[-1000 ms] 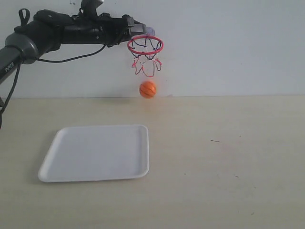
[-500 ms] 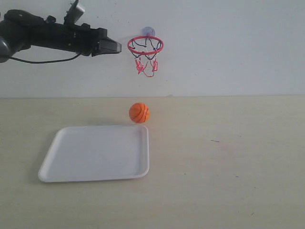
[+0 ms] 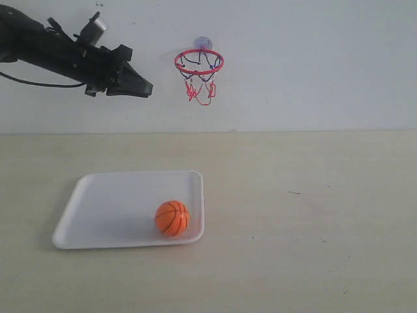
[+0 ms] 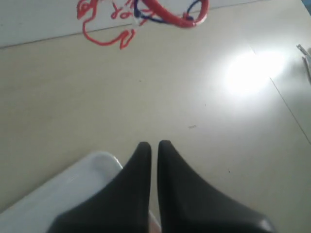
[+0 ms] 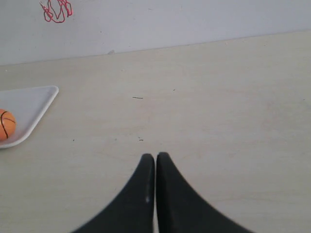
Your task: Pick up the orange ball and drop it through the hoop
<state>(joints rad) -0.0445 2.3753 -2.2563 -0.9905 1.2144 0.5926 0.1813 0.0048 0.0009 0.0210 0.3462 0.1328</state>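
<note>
The orange ball (image 3: 172, 218) rests inside the white tray (image 3: 104, 208), near its front right corner; the right wrist view catches the orange ball (image 5: 6, 124) at the tray's edge. The hoop (image 3: 199, 62), a red ring with a black-and-red net, hangs on the back wall, and the hoop (image 4: 170, 12) also shows in the left wrist view. My left gripper (image 3: 146, 88) hovers high, left of the hoop, shut and empty (image 4: 152, 144). My right gripper (image 5: 155, 156) is shut, empty, low over the bare table.
The pale wooden table (image 3: 306, 222) stretches to the right of the tray, with a few small dark specks. A white wall (image 3: 313, 65) backs the scene. A black cable (image 3: 39, 81) trails from the left arm.
The ball has fallen from just below the net, bounced on the table behind the tray and landed in the tray. My left arm has drawn back leftward, away from the hoop.
</note>
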